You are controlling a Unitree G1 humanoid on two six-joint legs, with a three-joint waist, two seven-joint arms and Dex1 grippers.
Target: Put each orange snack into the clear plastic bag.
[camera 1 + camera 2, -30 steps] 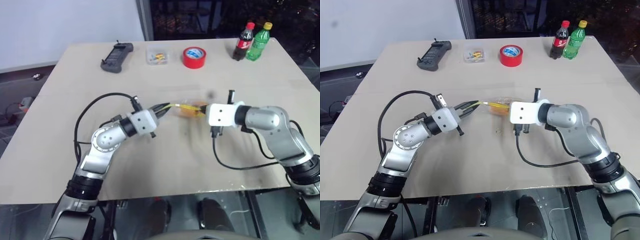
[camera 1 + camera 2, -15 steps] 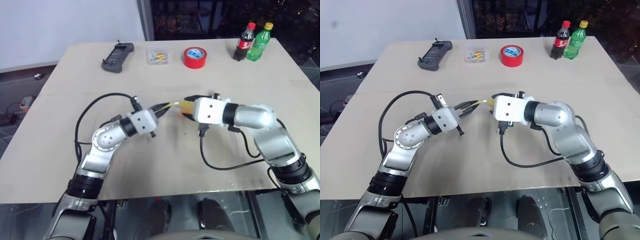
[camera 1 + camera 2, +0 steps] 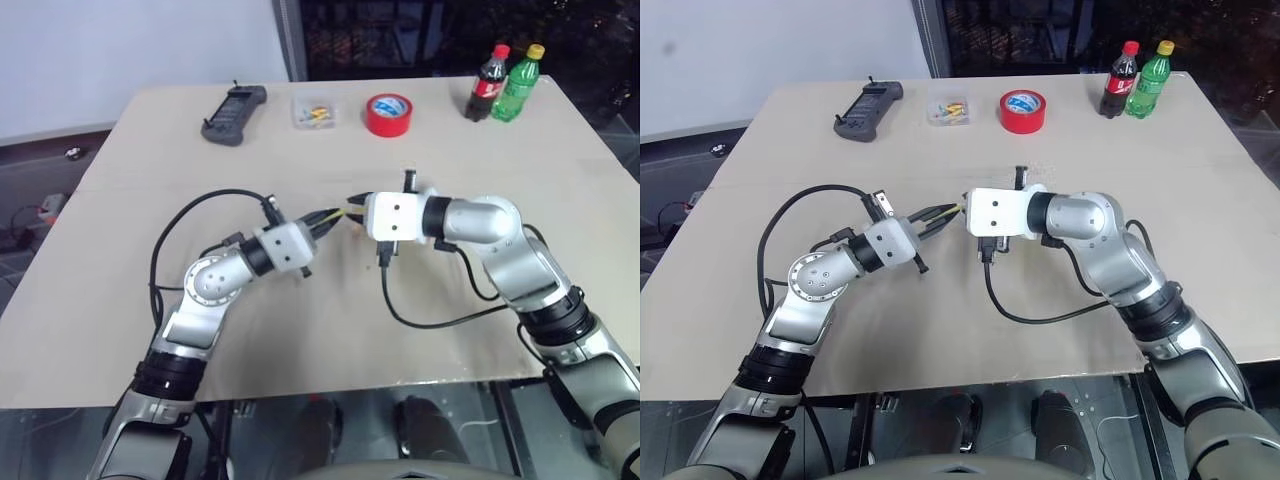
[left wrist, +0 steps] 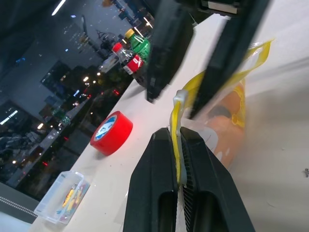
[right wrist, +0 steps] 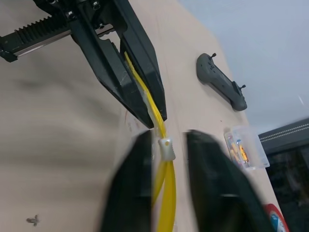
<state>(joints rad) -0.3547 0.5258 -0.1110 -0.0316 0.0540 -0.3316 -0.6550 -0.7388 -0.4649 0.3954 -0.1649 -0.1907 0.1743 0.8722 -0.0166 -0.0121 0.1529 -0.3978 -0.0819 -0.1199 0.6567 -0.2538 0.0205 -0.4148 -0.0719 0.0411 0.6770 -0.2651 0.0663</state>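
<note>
the left fingers (image 4: 177,159) pinch the yellow strip of the clear plastic bag (image 4: 227,121). the right fingers (image 5: 166,159) sit around its slider, gap showing, not squeezing.

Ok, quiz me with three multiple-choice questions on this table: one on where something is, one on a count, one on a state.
1. Where is the red tape roll?
A) along the far edge, between the small clear box and the cola bottle
B) at the near edge
C) on the floor

2. How many bottles are there?
A) one
B) two
C) four

3. What is the left pincer doing?
A) hanging open
B) shut on the remote
C) shut on the yellow seal strip of the clear plastic bag

Answers:
1 A, it lies in the far row between those two.
2 B, the cola bottle and a green bottle stand side by side.
3 C, the left wrist view shows it clamping the strip.
</note>
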